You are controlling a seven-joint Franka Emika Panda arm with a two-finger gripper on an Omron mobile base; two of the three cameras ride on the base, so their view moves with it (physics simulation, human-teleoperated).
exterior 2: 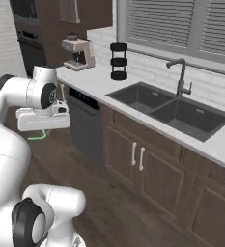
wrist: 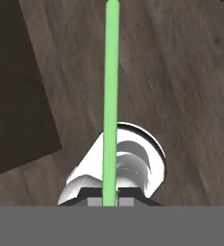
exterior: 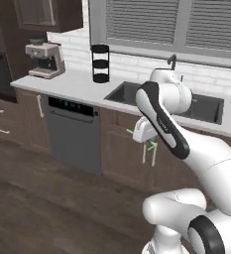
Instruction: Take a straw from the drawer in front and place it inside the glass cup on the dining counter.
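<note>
My gripper (wrist: 110,202) is shut on the thin bright green straw (wrist: 111,86), which runs straight away from the fingertips over the wooden floor in the hand view. In the left base view the gripper (exterior: 145,141) hangs in front of the sink cabinet, with short green ends of the straw (exterior: 152,145) showing on either side of the hand. The right base view has the hand (exterior 2: 42,130) low at the left, the straw's bent piece (exterior 2: 37,137) just beneath it. The glass cup and the dining counter are out of view. Which front is the task's drawer I cannot tell.
A white worktop (exterior: 82,84) over brown cabinets carries a coffee machine (exterior: 45,59), a black stacked canister (exterior: 100,63) and a dark sink (exterior 2: 174,112) with a tap (exterior 2: 181,75). A grey dishwasher (exterior: 72,131) and stacked drawer fronts (exterior: 0,121) stand below. Open wooden floor (exterior: 47,208) lies in front.
</note>
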